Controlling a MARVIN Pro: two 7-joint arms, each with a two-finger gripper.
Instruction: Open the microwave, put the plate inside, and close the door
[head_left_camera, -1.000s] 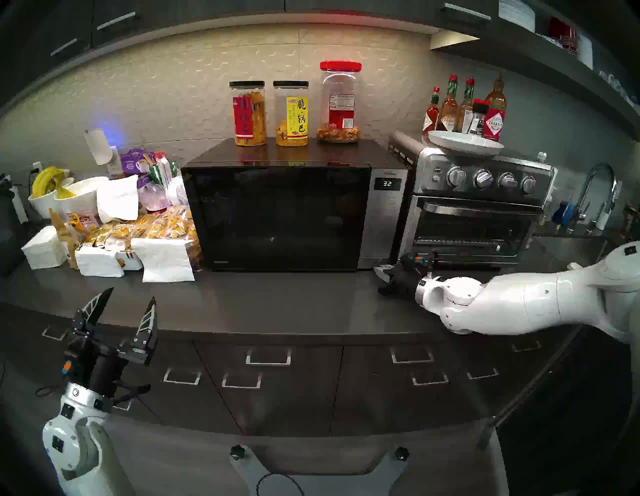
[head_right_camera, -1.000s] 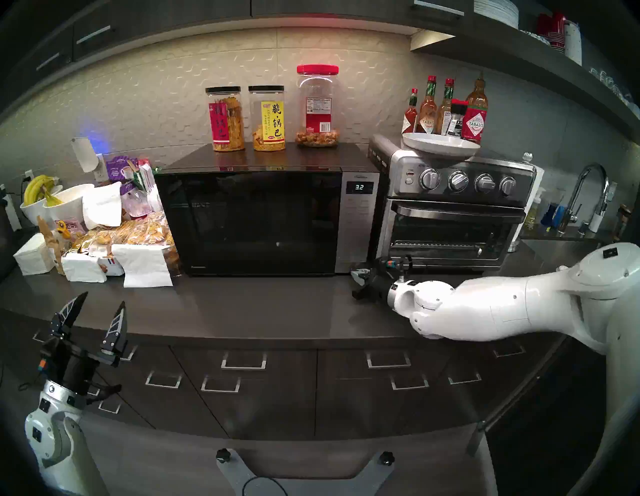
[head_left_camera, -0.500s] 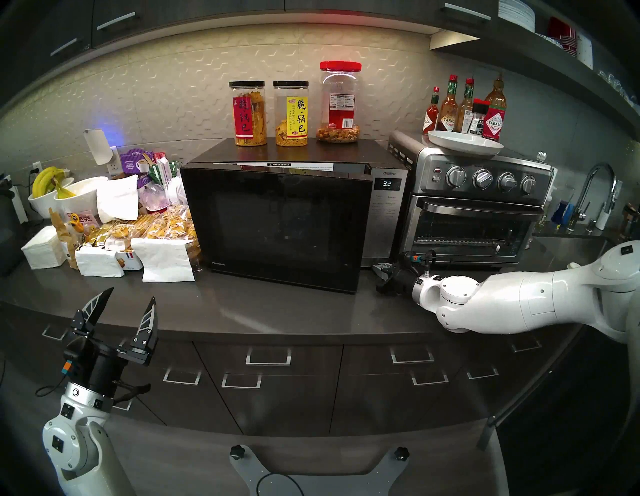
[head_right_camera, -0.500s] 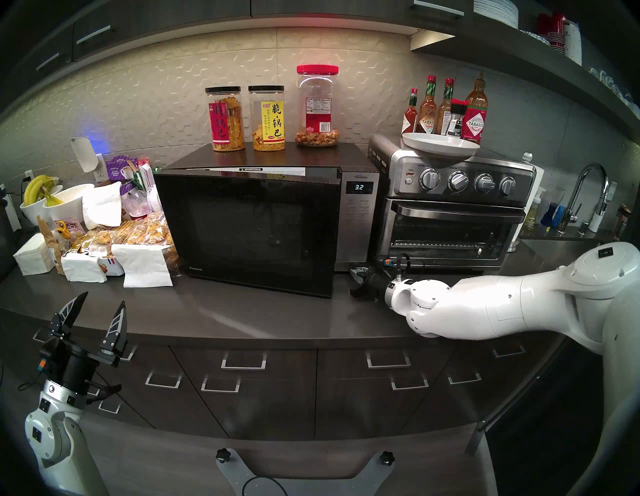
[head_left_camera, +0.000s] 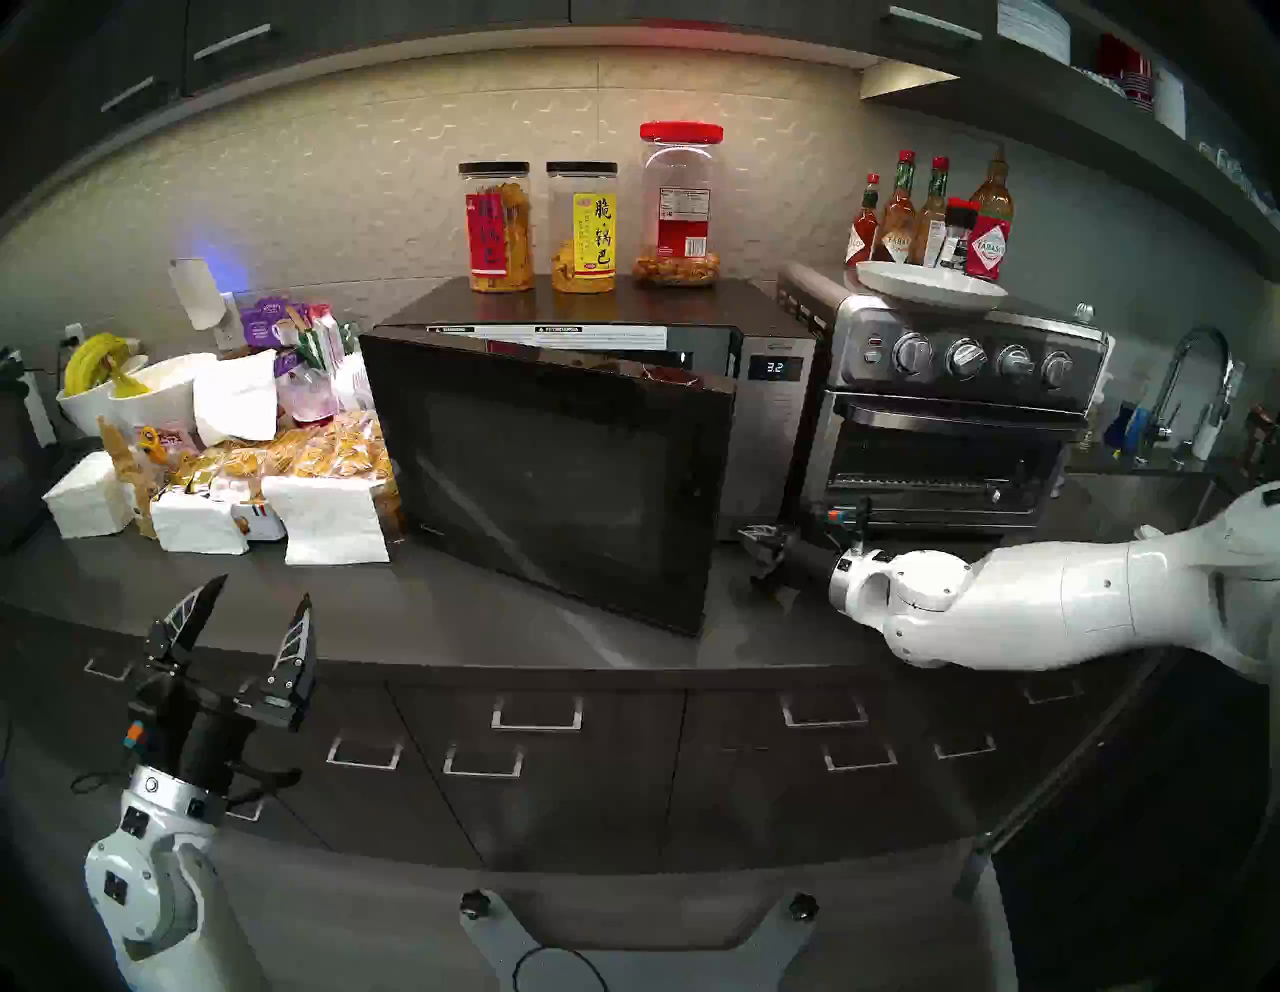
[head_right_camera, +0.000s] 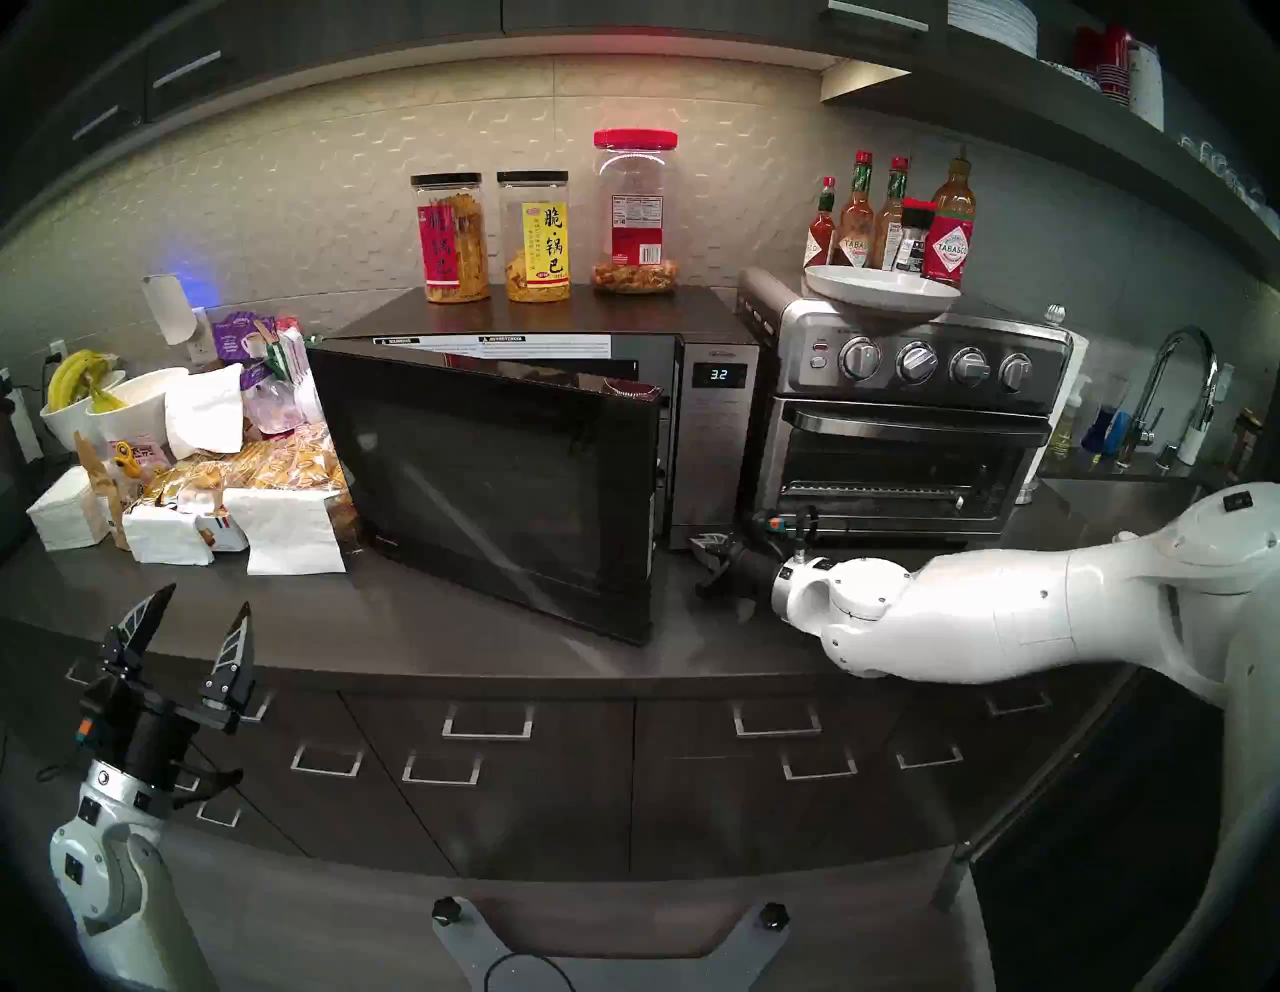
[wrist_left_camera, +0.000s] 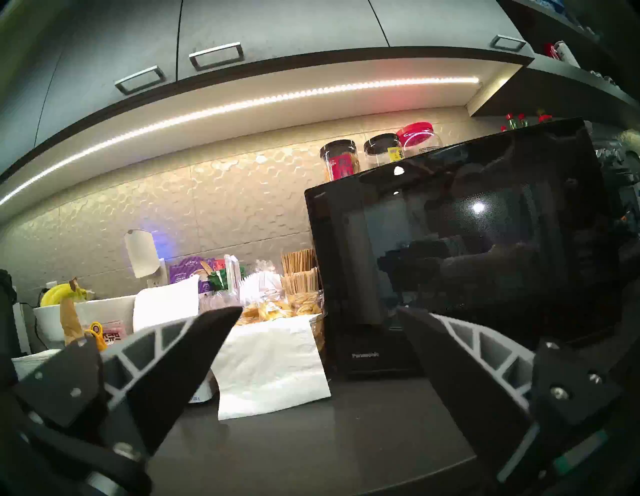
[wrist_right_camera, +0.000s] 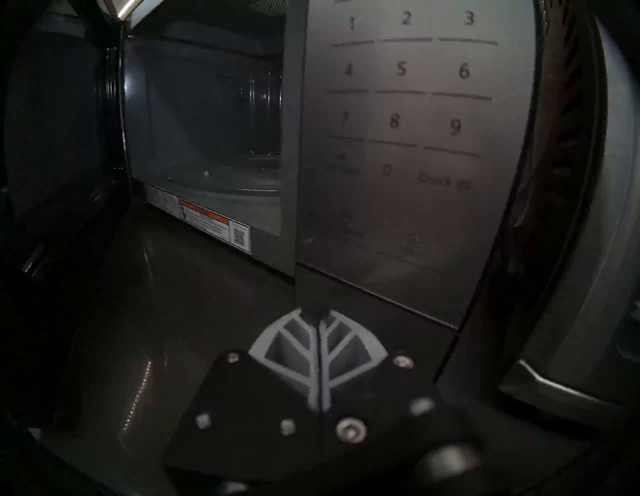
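The microwave (head_left_camera: 776, 422) stands mid-counter with its black glass door (head_left_camera: 554, 478) swung partly out on its left hinge. The dim cavity (wrist_right_camera: 207, 121) shows behind it. On top of the toaster oven rests the white plate (head_left_camera: 931, 287). My right gripper (head_left_camera: 758, 544) is shut and empty, its tips (wrist_right_camera: 317, 315) against the bottom of the keypad strip (wrist_right_camera: 398, 121). My left gripper (head_left_camera: 242, 616) hangs open and empty before the counter's front edge, left of the door (wrist_left_camera: 467, 242).
A steel toaster oven (head_left_camera: 963, 415) stands right of the microwave, with sauce bottles (head_left_camera: 928, 215) behind the plate. Three jars (head_left_camera: 582, 228) sit on the microwave. Napkins and snack packs (head_left_camera: 312, 485) and white bowls (head_left_camera: 159, 388) crowd the left. A faucet (head_left_camera: 1191, 388) is far right.
The door went from shut to ajar, then swung further out toward the counter's front. My right gripper stayed shut at the strip's base. The left arm has not moved.
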